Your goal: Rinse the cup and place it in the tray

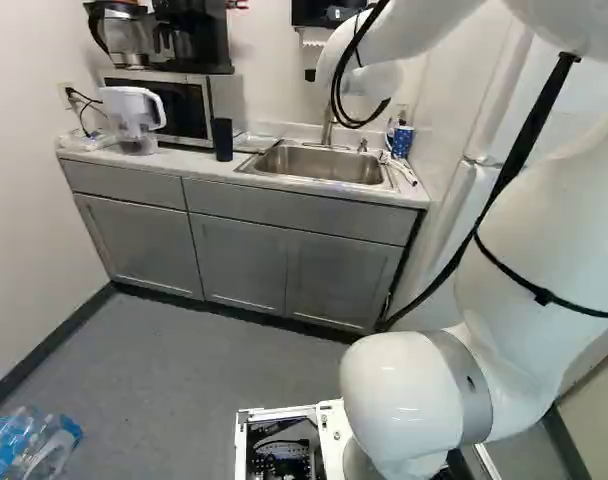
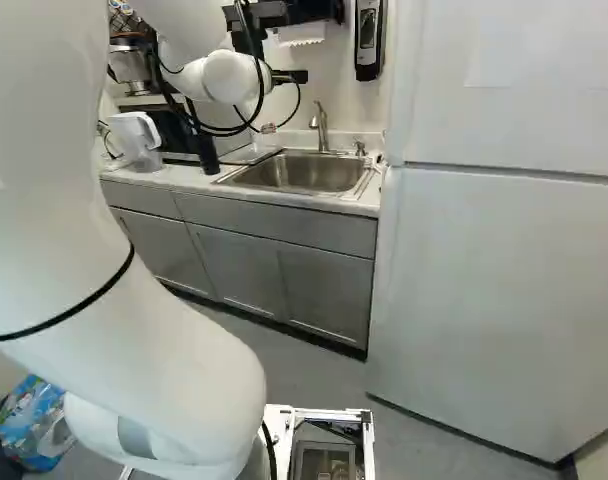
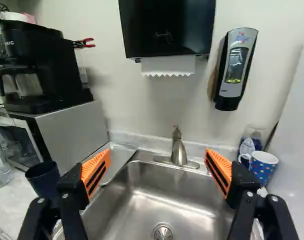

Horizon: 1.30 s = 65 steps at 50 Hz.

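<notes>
Apparently neither step is done: my gripper [image 3: 158, 155] is spread, empty, facing the sink [image 3: 157, 197]; the dark cup [image 1: 222, 140] stands on the tabletop [image 1: 182, 161], upper left of the left base view, with rinsing and the tray [image 3: 121, 156] to come.

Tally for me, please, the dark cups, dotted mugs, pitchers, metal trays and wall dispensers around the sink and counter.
Dark cup: 1
Dotted mug: 1
Pitcher: 1
Metal tray: 1
Wall dispensers: 2 (paper dispenser, soap dispenser)
Total: 6
</notes>
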Available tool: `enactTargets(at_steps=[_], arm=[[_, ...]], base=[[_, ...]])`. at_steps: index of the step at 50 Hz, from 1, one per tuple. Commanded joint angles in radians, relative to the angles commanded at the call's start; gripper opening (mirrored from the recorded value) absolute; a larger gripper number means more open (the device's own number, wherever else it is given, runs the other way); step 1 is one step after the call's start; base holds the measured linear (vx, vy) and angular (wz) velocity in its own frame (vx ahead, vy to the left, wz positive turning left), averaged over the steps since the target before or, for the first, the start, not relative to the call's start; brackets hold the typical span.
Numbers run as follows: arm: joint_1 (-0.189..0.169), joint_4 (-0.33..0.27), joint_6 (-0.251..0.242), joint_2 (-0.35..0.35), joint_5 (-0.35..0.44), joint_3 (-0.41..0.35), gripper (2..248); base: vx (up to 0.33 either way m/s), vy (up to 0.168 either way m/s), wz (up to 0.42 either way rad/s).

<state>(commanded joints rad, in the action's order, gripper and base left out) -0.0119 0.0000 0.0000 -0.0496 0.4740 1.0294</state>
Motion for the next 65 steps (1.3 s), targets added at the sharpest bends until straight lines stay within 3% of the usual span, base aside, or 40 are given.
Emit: enactTargets(at_steps=[43,65], arm=[[0.000,0.000,0.000,0.000,0.000,0.000,247],[0.000,0.000,0.000,0.000,0.000,0.000,247]], base=[[0.182,0.014,0.059],[0.076,0.002,0.008]])
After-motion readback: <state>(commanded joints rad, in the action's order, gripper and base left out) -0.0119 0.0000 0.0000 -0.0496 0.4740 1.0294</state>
